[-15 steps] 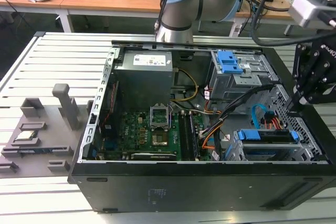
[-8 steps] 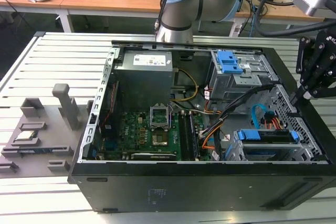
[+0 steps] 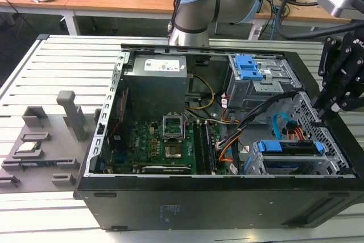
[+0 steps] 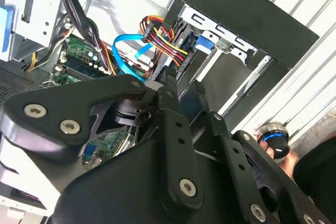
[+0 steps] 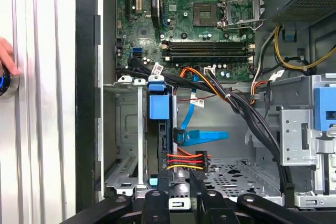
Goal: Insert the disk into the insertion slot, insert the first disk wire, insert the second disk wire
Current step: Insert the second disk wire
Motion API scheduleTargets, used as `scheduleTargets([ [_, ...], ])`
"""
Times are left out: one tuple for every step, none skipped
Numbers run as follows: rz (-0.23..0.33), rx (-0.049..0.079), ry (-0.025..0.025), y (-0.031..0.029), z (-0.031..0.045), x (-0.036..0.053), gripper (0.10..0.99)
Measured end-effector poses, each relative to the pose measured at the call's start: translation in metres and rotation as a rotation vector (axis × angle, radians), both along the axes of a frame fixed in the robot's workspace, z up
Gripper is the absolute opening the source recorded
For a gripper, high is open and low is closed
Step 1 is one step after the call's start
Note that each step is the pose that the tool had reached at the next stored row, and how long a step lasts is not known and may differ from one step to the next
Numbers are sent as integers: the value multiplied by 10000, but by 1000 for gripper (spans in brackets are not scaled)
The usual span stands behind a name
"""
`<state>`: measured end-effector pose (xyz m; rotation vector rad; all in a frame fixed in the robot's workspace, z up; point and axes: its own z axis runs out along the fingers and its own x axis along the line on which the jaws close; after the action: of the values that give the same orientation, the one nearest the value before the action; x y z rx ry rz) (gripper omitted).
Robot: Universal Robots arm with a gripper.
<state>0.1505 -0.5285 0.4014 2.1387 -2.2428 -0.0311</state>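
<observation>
I am hovering my tool (image 3: 335, 98) over the right end of the open computer case (image 3: 216, 197), just above the drive bay, because that is where the cabling work sits. The disk (image 3: 287, 147) is already sitting inside the insertion slot (image 3: 318, 166) at the near right corner of the case, its blue carrier edge showing. In the first wrist view the disk (image 5: 160, 145) stands edge-on in the slot (image 5: 126, 145), with the multicoloured power wire (image 5: 186, 161) and the blue data cable (image 5: 202, 136) reaching its connector end. My tool (image 5: 181, 195) is still above the power plug, not touching it. I cannot tell whether my tool is clenched or released. A hand (image 5: 6, 56) is resting on the surface by a round button (image 5: 5, 83).
</observation>
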Motion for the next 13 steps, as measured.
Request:
scheduleTargets([
  [-1,1,0,0,-24,-17,302],
  [-1,2,0,0,-41,-32,302],
  [-1,5,-1,0,-76,-65,302],
  [-2,4,0,0,-103,-92,302],
  [-1,3,0,0,-138,-133,302],
  [-1,3,-1,0,-192,-192,302],
  [-1,0,-1,0,-221,-230,302],
  [-2,0,0,0,-240,-252,302],
  [-2,-1,-1,0,-267,-283,302],
  [-1,-2,0,0,-283,-299,302],
  [-1,-2,0,0,-296,-313,302],
  [-1,-2,0,0,-308,-329,302],
  [-1,-4,0,0,-315,-338,302],
])
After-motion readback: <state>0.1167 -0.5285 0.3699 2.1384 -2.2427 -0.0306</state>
